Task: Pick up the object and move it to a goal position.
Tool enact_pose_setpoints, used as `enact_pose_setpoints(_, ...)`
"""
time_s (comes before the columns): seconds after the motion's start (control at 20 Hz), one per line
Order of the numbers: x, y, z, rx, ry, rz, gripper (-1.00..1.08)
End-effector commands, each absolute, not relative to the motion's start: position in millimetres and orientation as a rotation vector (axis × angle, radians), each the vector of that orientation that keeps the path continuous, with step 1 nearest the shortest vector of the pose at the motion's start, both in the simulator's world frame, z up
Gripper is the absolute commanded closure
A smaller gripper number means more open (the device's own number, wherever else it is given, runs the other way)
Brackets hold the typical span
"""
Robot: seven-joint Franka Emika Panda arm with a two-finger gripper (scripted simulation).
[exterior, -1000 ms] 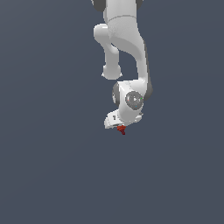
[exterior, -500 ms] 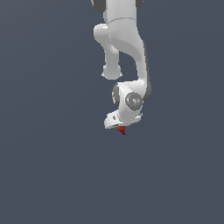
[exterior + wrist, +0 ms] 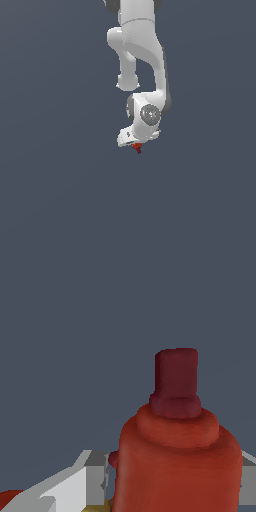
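The object [image 3: 137, 148] is a tiny dark-red item tapering to a point, hanging just under the white hand in the exterior view. My gripper [image 3: 135, 144] is shut on it, well above the dark floor. In the wrist view the object [image 3: 177, 446] fills the frame close to the camera: a rounded red-orange body with a darker red stub on its end. A grey-white finger [image 3: 92, 481] presses on one side of it, and a sliver of the other finger [image 3: 248, 476] shows on the opposite side.
The white arm [image 3: 142, 60] comes down from the upper edge of the exterior view. Around it there is only a plain dark grey-blue background [image 3: 55, 190], with no other objects or marker showing.
The gripper and the held object have drifted very slightly toward the exterior view's left. The grip looks unchanged.
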State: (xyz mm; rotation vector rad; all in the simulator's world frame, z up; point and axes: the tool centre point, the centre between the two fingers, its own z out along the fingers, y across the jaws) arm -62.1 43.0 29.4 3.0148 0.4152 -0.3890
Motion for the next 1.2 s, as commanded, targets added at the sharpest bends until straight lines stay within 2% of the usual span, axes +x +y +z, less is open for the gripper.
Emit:
enact_pose_setpoints(0.0, -62, 31, 37, 3.015, 0.412, -0.383, 1.08)
enact_pose_setpoints(0.3, -66, -17, 61, 3.016, 0.412, -0.384, 1.08)
enact_pose_setpoints(1.15, -77, -200, 154, 3.016, 0.411, -0.385, 1.08)
